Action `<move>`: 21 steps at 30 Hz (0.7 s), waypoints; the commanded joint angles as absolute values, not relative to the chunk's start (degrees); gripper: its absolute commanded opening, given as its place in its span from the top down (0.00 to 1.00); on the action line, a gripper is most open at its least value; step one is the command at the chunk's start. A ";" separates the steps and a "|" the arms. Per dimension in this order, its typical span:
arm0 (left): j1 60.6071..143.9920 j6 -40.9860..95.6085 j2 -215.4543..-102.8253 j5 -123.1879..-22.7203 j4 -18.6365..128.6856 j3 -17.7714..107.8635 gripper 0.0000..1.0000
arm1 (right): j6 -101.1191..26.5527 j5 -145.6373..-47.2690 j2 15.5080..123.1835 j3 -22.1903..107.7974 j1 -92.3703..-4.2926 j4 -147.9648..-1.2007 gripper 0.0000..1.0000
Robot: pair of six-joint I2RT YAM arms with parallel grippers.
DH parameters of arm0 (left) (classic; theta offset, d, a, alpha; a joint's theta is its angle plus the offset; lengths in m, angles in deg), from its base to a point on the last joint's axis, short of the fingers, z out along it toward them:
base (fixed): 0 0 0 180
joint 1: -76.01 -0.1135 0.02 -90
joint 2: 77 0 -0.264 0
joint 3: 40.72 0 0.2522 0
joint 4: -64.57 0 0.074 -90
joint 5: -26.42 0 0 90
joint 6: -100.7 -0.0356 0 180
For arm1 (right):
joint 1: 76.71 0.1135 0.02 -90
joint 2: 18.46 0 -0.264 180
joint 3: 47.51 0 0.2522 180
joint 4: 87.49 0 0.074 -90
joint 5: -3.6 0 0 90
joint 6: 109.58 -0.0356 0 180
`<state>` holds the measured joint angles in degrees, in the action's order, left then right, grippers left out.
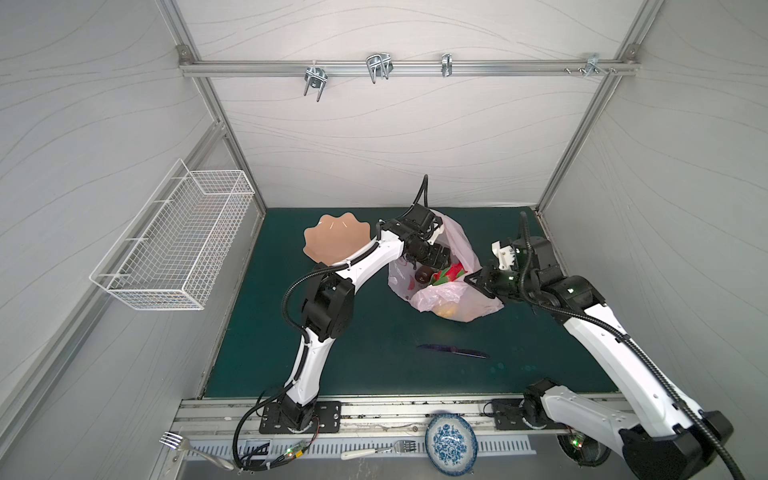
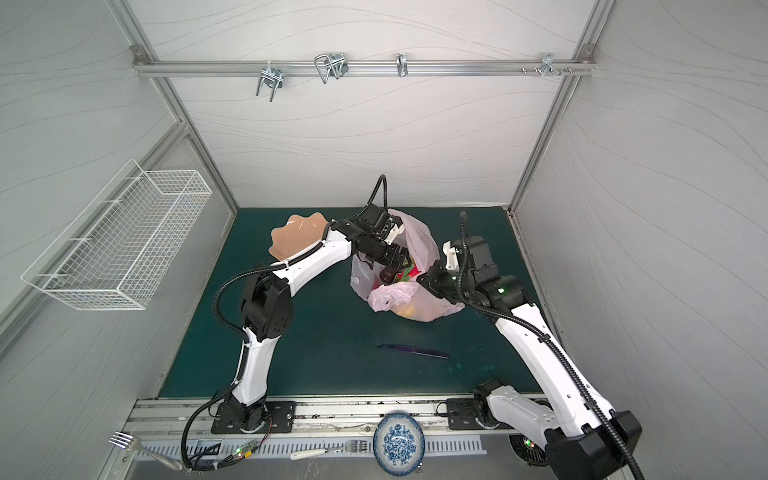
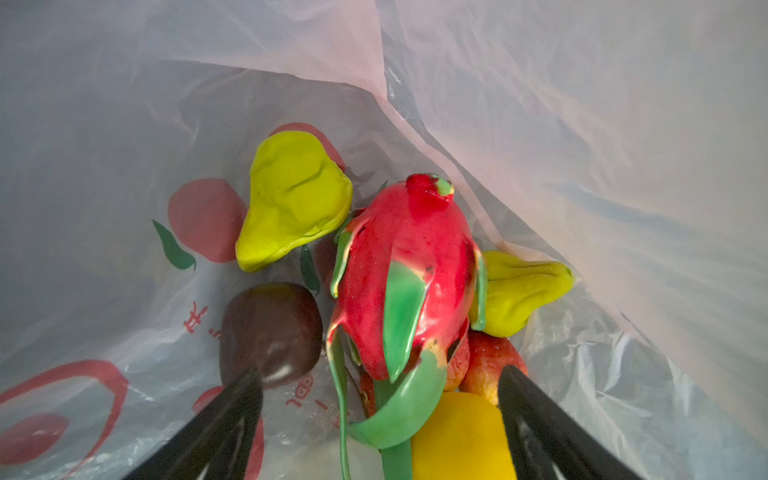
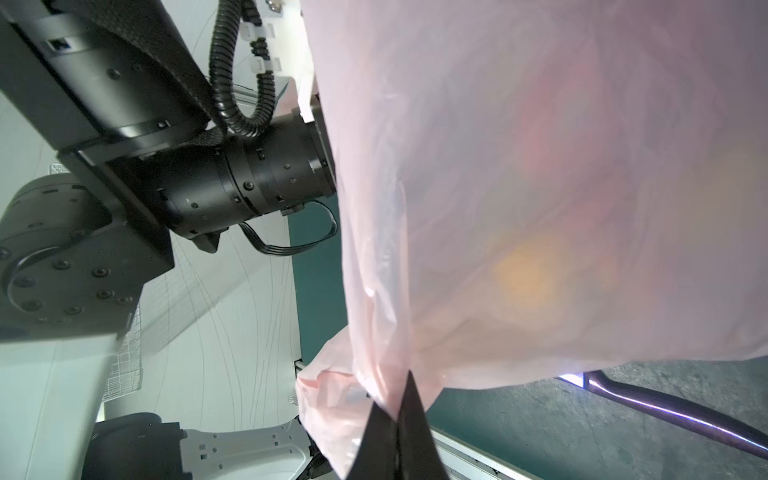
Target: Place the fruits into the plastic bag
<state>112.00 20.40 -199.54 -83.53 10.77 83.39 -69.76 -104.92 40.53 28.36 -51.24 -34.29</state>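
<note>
Pink plastic bag (image 1: pixel 462 245), dragon fruit (image 3: pixel 407 270) inside

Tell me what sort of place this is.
Probably a robot test booth, not a real kitchen: white panels on an aluminium frame, two robot arms bolted to a metal rail at the front, and a wall-hung wire basket and hooks as props.

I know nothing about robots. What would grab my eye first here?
The pale pink plastic bag sits on the green mat, its edge pinched by the right end effector. Inside, a red-green dragon fruit lies among green pears and a dark brown fruit, with the left end effector open over them.
</note>
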 commanded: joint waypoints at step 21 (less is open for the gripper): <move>105.66 9.92 -176.85 -89.37 13.03 62.90 0.14 | -70.56 -104.96 41.57 28.54 -51.23 -35.95 1.00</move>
<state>106.60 12.16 -180.96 -86.89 10.93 64.31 -69.76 -104.95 41.07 27.99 -51.24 -34.88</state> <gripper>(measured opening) 0.855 0.049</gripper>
